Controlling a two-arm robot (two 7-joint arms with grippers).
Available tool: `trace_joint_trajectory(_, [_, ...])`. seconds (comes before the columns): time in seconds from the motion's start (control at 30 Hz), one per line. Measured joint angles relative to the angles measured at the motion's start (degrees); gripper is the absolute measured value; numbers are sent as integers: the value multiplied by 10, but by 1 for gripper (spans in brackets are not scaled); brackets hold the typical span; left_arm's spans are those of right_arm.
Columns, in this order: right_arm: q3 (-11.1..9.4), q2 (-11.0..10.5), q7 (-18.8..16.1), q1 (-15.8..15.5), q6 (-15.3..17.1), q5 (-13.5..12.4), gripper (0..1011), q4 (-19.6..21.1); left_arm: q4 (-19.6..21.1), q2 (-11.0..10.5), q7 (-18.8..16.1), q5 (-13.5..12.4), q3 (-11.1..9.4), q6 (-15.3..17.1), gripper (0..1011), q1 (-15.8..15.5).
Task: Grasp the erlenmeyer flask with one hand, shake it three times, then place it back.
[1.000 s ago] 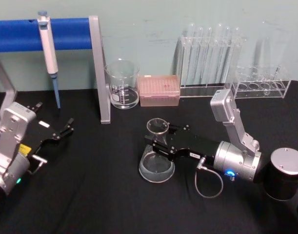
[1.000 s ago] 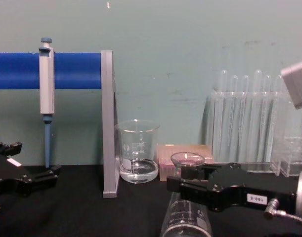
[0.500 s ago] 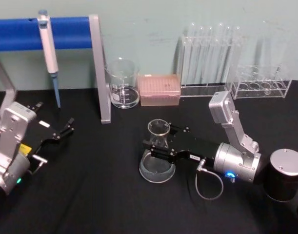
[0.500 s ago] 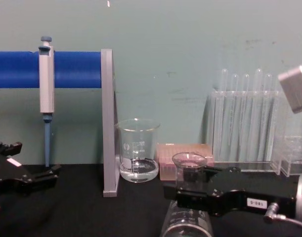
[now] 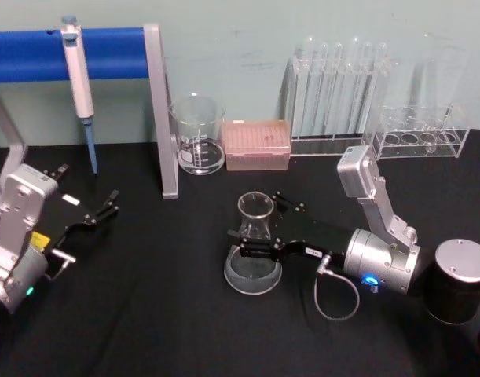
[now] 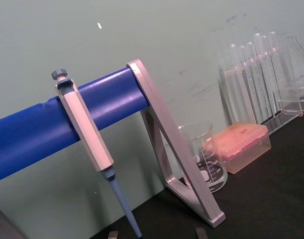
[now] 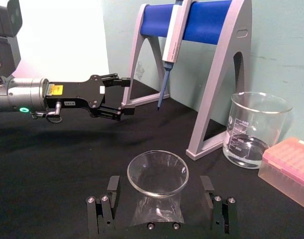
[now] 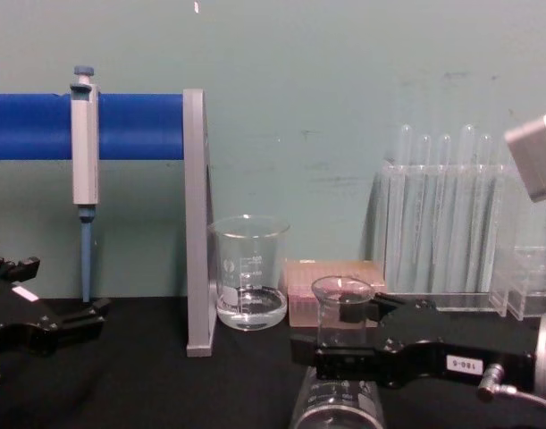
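Flask (image 5: 253,247) sits upright at centre frame: clear cone, narrow neck, flared rim, white marks. Your right gripper (image 5: 251,239) is open around its neck; your left gripper (image 5: 98,212), fingers spread, waits at mid-left.

pipette (image 5: 78,67) on blue stand (image 5: 98,53); beaker (image 5: 197,135), pink tip box (image 5: 258,145), test tubes (image 5: 338,85)
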State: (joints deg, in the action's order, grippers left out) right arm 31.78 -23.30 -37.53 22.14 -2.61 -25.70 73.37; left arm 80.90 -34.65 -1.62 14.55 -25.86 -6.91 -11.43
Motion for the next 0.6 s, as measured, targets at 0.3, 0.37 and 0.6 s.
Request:
trace_joint_trajectory(0.3, [0,0,0,0,-1,-1,1002,0,0,0,0,0,0,0,1001,0])
trace_joint_trajectory(0.37, [0,0,0,0,-1,-1,1002,0,0,0,0,0,0,0,1001,0])
trace_joint_trajectory(0.6, [1,-2,-2,2,2,-1,1002,0,0,0,0,0,0,0,1001,0])
